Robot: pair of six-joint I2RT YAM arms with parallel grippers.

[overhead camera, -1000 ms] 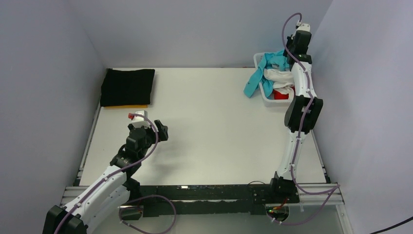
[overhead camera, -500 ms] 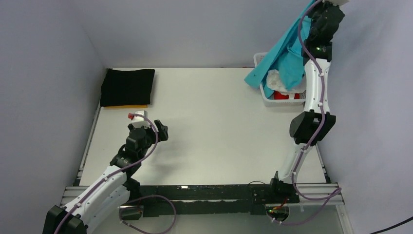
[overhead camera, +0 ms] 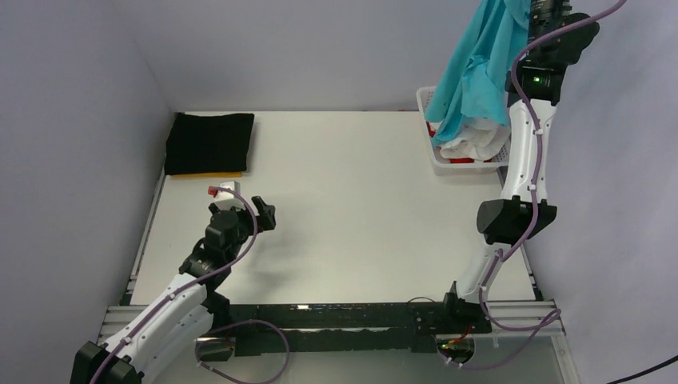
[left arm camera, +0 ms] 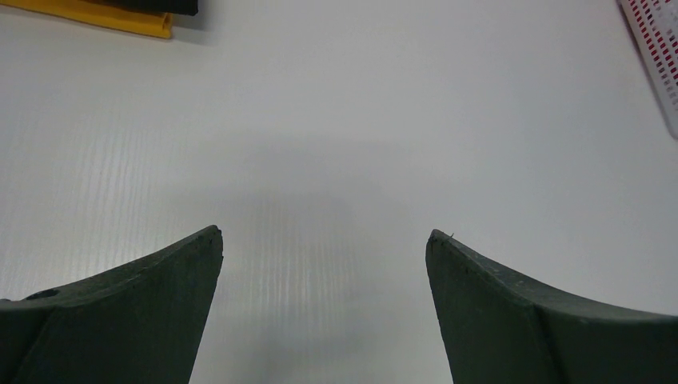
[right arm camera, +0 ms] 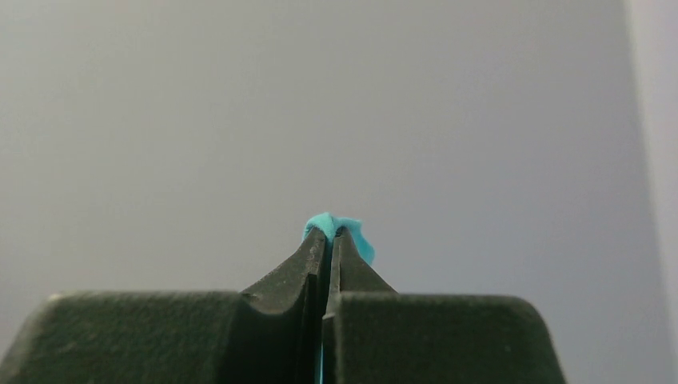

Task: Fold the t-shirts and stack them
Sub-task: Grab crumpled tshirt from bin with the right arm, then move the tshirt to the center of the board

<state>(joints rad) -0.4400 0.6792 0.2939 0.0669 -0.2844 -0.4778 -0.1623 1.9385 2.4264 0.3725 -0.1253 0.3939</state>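
The turquoise t-shirt (overhead camera: 480, 64) dangled high over the basket (overhead camera: 426, 102) at the table's (overhead camera: 360, 200) far right corner.
The right tool (right arm camera: 329, 232) was pressed together, pinching the turquoise cloth. The left tool (left arm camera: 324, 234) stood spread above the table near its left edge. A folded black t-shirt (overhead camera: 209, 142) lay on an orange-yellow t-shirt (overhead camera: 209, 174) in the far left corner.

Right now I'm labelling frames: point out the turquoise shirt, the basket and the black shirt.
turquoise shirt (overhead camera: 480, 64), top view, hanging middle.
basket (overhead camera: 464, 168), top view, near wall.
black shirt (overhead camera: 209, 142), top view, centre.
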